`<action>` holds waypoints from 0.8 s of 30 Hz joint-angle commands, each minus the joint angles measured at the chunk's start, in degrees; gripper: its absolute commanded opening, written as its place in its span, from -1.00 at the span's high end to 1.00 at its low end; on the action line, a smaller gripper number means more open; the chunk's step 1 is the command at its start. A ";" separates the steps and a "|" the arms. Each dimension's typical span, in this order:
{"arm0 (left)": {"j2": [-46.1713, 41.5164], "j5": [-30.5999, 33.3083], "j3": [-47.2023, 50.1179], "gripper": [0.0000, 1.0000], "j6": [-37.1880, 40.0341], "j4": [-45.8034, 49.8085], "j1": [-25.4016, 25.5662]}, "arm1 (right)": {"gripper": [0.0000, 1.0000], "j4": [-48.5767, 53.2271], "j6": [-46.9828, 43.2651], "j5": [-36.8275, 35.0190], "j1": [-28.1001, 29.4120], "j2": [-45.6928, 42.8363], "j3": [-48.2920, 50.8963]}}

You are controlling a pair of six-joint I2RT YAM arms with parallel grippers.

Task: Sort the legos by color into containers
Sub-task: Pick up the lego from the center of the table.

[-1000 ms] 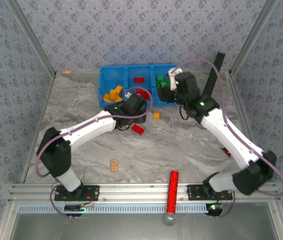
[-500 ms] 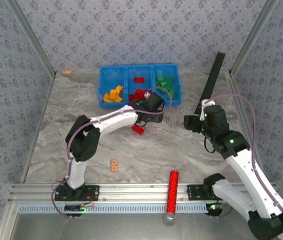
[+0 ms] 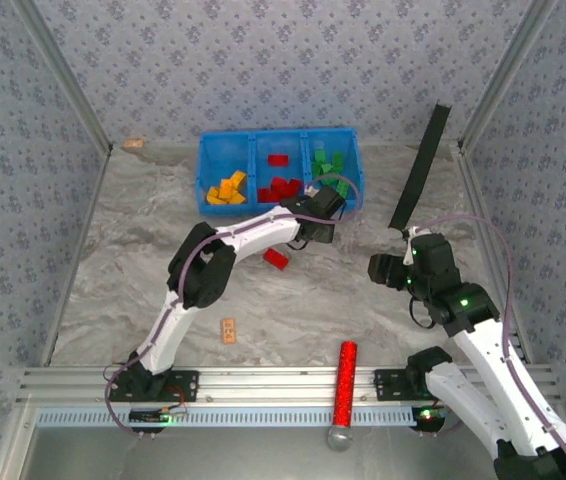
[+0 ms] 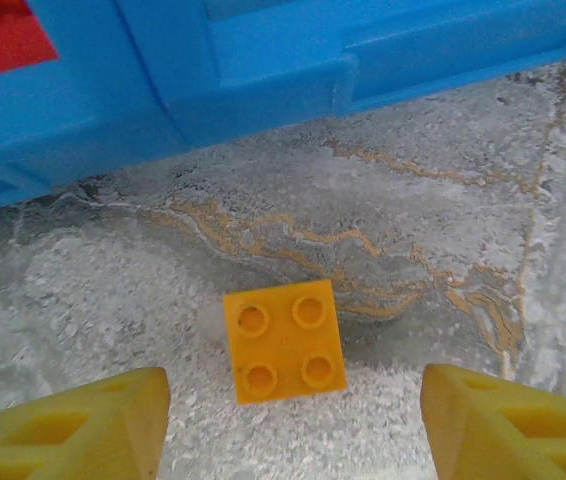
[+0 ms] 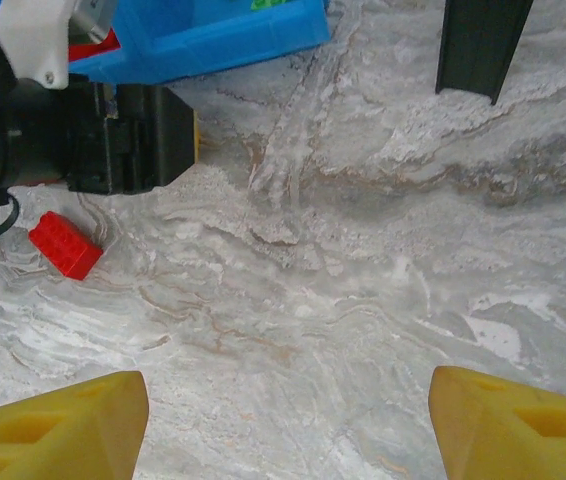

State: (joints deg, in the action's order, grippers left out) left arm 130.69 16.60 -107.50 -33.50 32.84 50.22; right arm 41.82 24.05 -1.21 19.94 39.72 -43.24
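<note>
Counter (image 3: 363,300): grey-veined marble surface that carries the bins and the loose bricks.

Containers (image 3: 203,172): three joined blue bins in a row at the far side of the counter. The left bin holds yellow-orange bricks (image 3: 227,188), the middle bin holds red bricks (image 3: 281,185), and the right bin holds green bricks (image 3: 328,163).

Left arm (image 3: 243,235): stretched across the counter, so that the left claw (image 3: 321,222) sits just before the near wall of the containers, about where the middle and right bins meet. On my left wrist feed the left claw (image 4: 293,420) is spread wide and grips nothing.

Right arm (image 3: 483,345): folded back on the right side. The right claw (image 3: 378,268) hangs over bare counter, well apart from the bins. On my right wrist feed the right claw (image 5: 283,420) is also spread wide and empty.

Black strip (image 3: 420,168): a long dark bar slanting along the right side.

Red glittery cylinder (image 3: 344,383): lies across the near rail, between the two arm bases.

Red brick (image 3: 276,259): loose on the counter, just near of the left claw.

Orange brick (image 4: 284,341): a four-stud piece lying flat, studs up, on the counter in front of the blue wall. It sits between the left claw's spread fingertips and touches neither.

Tan block (image 3: 228,330): small, flat and alone, near the left arm.
</note>
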 commanded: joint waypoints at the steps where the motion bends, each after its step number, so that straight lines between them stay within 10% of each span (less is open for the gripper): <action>1: 2.44 1.60 -3.98 -0.30 0.90 3.14 -0.40 | -0.51 -0.60 1.52 2.33 -0.67 0.60 0.70; 24: 11.08 -1.06 -11.09 0.24 -0.61 6.79 -2.95 | -0.46 -3.37 3.79 5.17 -2.61 6.00 1.62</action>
State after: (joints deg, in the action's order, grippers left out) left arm 139.81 15.84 -117.64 -33.74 37.54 48.07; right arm 38.09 26.20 3.88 17.80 45.15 -41.87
